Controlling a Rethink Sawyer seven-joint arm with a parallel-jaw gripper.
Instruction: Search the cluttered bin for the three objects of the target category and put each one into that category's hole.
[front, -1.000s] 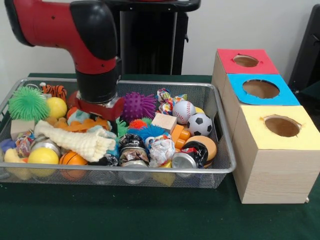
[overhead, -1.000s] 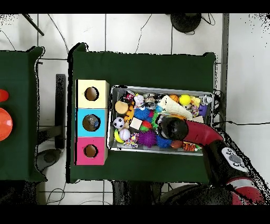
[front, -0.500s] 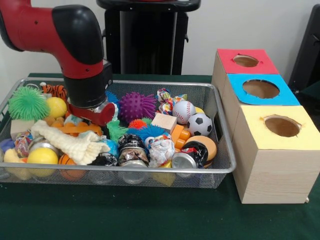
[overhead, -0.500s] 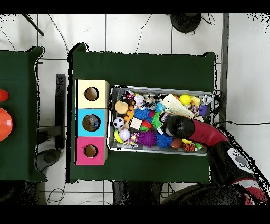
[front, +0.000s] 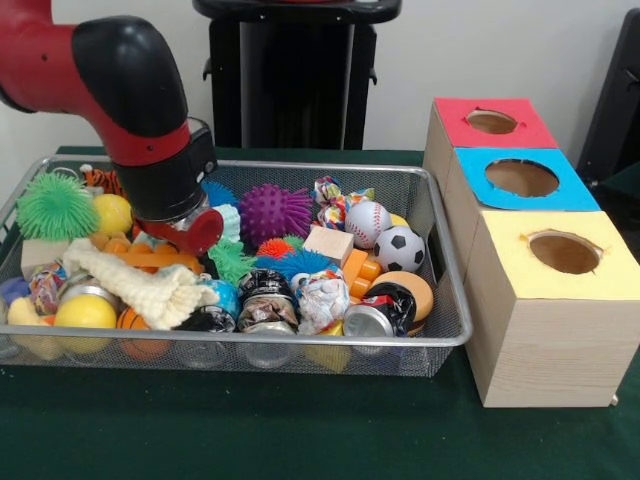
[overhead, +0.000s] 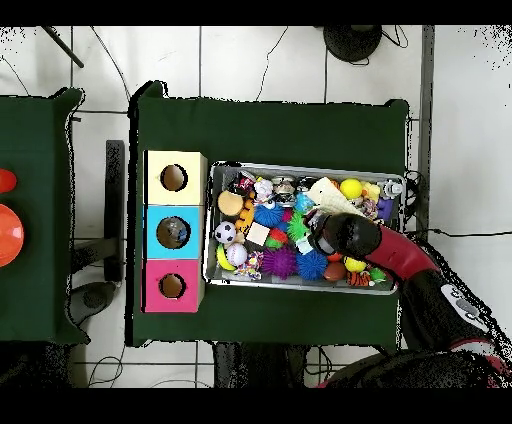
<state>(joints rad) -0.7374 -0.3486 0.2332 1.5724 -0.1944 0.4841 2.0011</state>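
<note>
A plain white wall (front: 480, 50) stood behind the pincer (front: 190, 232), with pale tiled floor (overhead: 260, 60) around the green-covered tabletop (overhead: 270, 125).

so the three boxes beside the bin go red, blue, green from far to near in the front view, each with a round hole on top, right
Not quite. The nearest box has a yellow top, not green. The front view shows the order as red box, blue box, then yellow, each with a round hole on top, standing beside the bin.
</note>
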